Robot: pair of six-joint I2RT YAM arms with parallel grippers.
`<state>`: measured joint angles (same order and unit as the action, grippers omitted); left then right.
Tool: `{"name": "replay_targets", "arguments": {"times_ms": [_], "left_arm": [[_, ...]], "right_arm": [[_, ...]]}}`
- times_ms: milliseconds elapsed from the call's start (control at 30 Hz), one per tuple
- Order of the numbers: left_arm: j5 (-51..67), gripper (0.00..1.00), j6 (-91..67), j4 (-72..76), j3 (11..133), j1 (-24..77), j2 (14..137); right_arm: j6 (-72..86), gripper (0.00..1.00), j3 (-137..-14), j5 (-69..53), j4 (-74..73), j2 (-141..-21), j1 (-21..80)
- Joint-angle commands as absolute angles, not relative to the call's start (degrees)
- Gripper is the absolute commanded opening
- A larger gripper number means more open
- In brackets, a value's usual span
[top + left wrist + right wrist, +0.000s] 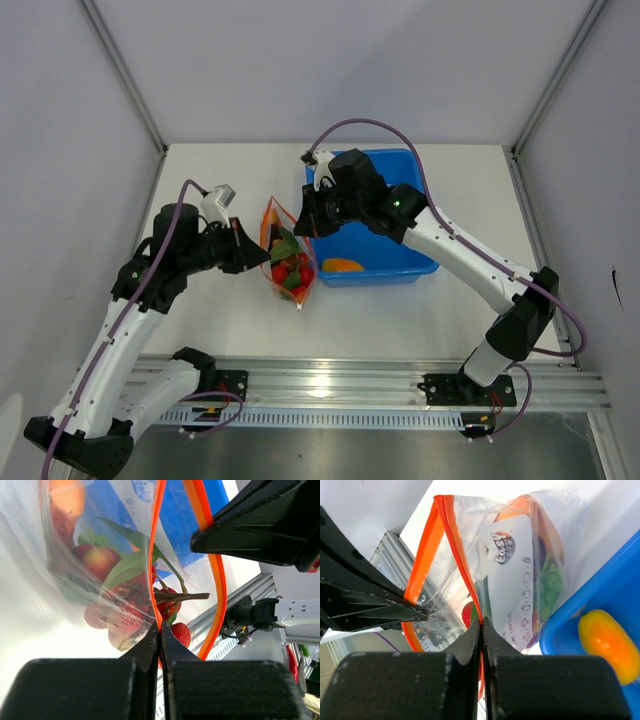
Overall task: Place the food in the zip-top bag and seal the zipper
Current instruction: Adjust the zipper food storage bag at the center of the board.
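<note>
My left gripper (pixel 161 630) is black. The clear zip-top bag (pixel 520 580) has an orange-red zipper (pixel 422 565); red fruits (pixel 100 560) and green leaves (pixel 125 567) show through. The bin (pixel 385 273) is blue, its piece (pixel 343 265) orange-yellow.

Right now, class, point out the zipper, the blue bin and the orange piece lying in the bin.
zipper (pixel 423 555), right wrist view, on its left strip.
blue bin (pixel 380 277), top view, on its near wall.
orange piece (pixel 608 642), right wrist view, on its middle.
</note>
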<state>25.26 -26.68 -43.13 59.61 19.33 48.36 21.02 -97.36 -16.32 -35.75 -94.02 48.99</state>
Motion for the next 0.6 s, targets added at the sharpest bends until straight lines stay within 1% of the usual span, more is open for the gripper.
{"name": "replay_targets", "arguments": {"times_ms": [0, 67, 100, 167, 200, 233, 267, 300, 333, 400, 467, 500, 533, 567], "left_arm": [[25.2, 0.0, -27.0, -42.7, 61.1, 19.5, 48.1], [26.2, 0.01, -27.7, -41.1, 60.4, 19.5, 47.4], [26.5, 0.01, -28.2, -40.4, 60.5, 19.5, 47.0], [26.6, 0.0, -28.6, -39.8, 61.1, 19.5, 46.9], [26.9, 0.0, -28.5, -39.7, 61.5, 19.5, 47.2], [27.1, 0.01, -28.5, -39.7, 61.9, 19.5, 48.0], [27.1, 0.01, -28.3, -39.6, 62.9, 19.5, 48.3], [26.9, 0.01, -28.0, -39.6, 63.2, 19.5, 48.7], [26.6, 0.01, -28.0, -39.6, 63.4, 19.5, 49.0], [25.9, 0.0, -28.0, -38.9, 64.0, 19.5, 49.4], [25.8, 0.01, -28.5, -38.0, 64.1, 19.5, 49.5], [25.6, 0.01, -28.7, -37.6, 64.1, 19.4, 49.5], [25.4, 0.01, -28.7, -37.4, 64.2, 19.4, 49.7], [25.3, 0.01, -28.5, -37.3, 65.1, 19.2, 49.7]], "right_arm": [[22.1, 0.0, -99.4, -16.7, -36.7, -95.4, 48.5], [22.1, 0.0, -99.2, -17.1, -36.6, -95.8, 48.5], [21.8, 0.02, -99.3, -17.1, -36.6, -96.0, 48.5], [21.4, 0.15, -100.5, -15.0, -37.8, -96.2, 47.8], [21.0, 0.2, -101.4, -14.2, -38.6, -96.2, 47.4], [20.6, 0.32, -102.0, -12.3, -40.1, -96.2, 46.9], [19.6, 0.4, -102.7, -11.1, -40.9, -95.9, 46.4], [19.3, 0.46, -104.1, -9.9, -41.6, -95.4, 45.0], [18.9, 0.58, -104.8, -8.6, -43.0, -94.8, 44.2], [18.0, 0.71, -105.6, -7.4, -43.9, -93.2, 41.6], [17.8, 0.8, -105.6, -4.9, -45.2, -91.9, 39.8], [17.3, 0.82, -105.4, -4.2, -45.3, -91.3, 38.9], [17.0, 0.9, -104.9, -2.4, -45.9, -90.5, 37.5], [16.7, 0.95, -104.7, -1.0, -46.6, -90.4, 36.9]]}}
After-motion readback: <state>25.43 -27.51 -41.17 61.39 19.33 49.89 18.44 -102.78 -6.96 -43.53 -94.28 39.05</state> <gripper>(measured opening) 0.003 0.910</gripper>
